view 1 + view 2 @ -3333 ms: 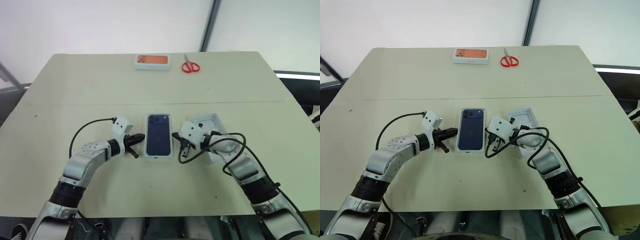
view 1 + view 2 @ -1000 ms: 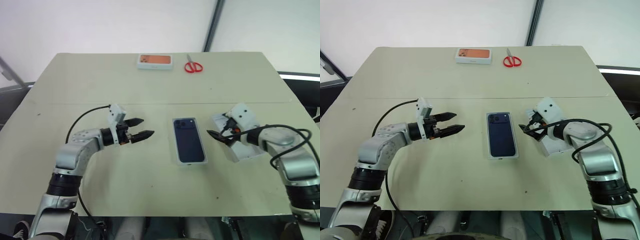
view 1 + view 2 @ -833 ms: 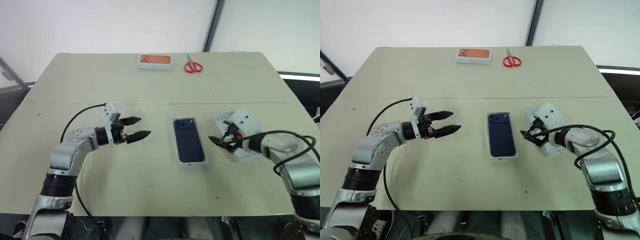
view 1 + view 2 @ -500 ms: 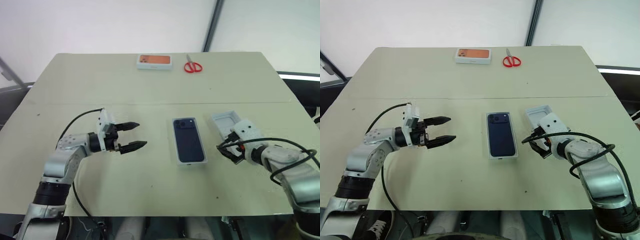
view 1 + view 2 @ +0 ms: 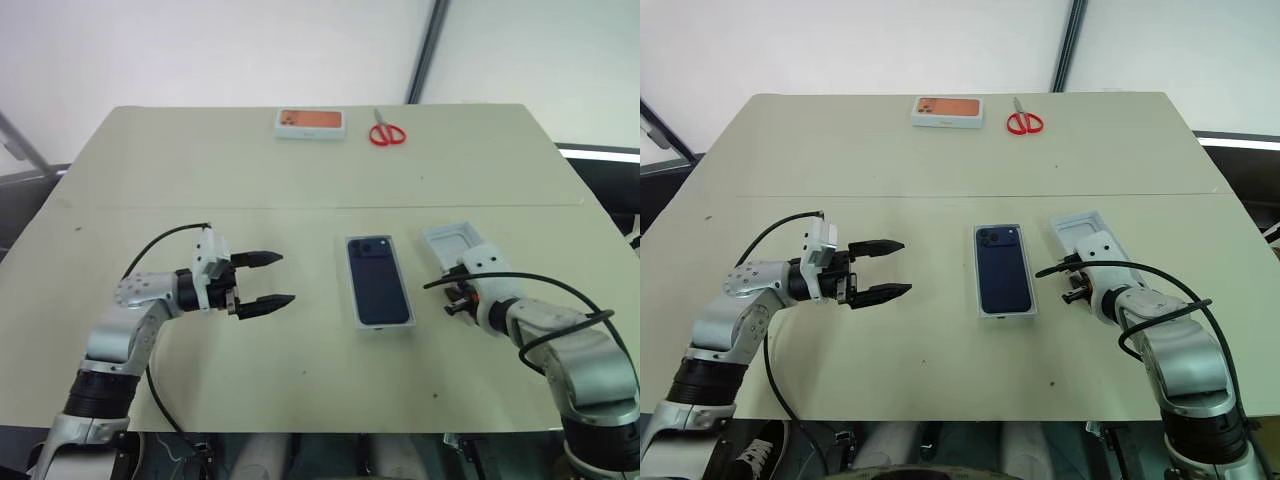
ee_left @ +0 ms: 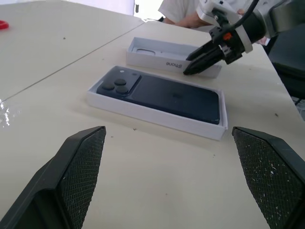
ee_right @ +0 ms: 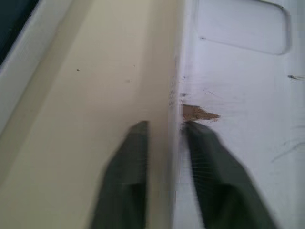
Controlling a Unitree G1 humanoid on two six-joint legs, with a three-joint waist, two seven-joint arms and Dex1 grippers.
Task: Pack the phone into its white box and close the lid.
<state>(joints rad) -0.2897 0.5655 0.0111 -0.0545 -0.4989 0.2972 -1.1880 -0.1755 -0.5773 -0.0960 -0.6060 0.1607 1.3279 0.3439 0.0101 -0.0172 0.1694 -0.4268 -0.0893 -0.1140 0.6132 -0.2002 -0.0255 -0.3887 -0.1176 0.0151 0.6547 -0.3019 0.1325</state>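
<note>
The dark blue phone (image 5: 378,279) lies camera side up inside the shallow white box (image 5: 388,326) in the middle of the table. To its right the lid (image 5: 449,241) lies open side up. My right gripper (image 5: 455,297) sits at the lid's near left wall. In the right wrist view its fingers (image 7: 129,167) are closing on the lid's thin wall (image 7: 176,71), one on each side. My left gripper (image 5: 287,278) hovers to the left of the box, apart from it, open and pointing at the phone (image 6: 167,94).
At the table's far edge lie a closed box with an orange picture (image 5: 309,122) and red scissors (image 5: 384,133). Black cables loop off both wrists. A seam crosses the table (image 5: 150,208) behind the box.
My right gripper has moved right to the lid's near wall and is closing on it. The left gripper drew back slightly to the left and opened.
</note>
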